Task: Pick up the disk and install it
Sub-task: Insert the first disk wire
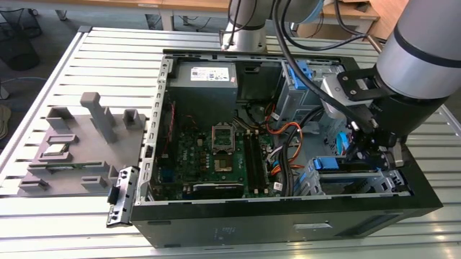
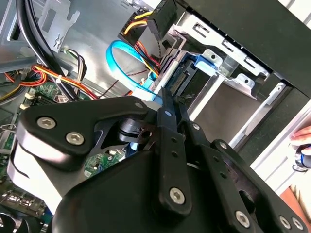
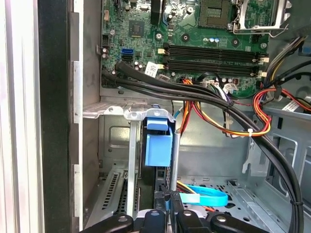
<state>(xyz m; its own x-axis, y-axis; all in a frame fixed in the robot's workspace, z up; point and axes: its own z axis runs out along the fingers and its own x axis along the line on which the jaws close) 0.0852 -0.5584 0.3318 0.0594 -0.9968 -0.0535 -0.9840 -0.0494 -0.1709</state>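
The disk (image 3: 158,145) stands edge-on in the metal drive cage (image 3: 114,112) at the case's front corner, its blue plastic frame facing out. In the exterior view the disk (image 1: 333,163) sits in the cage (image 1: 392,186) on the exterior view's right. My gripper (image 1: 366,154) hangs just above it inside the case. In both wrist views the gripper (image 3: 169,196) (image 2: 165,97) has its fingers nearly closed with something thin between them. Its tip is at the disk's (image 2: 187,80) outer end, and I cannot tell if it touches.
Black cable bundles (image 3: 204,92) and orange wires (image 3: 257,109) cross between the cage and the motherboard (image 1: 216,151). A blue flat cable (image 3: 206,198) loops beside the gripper. A grey power-supply box (image 1: 205,81) sits at the back. A grey fixture (image 1: 79,145) lies outside the case. A person's hand (image 2: 302,145) is nearby.
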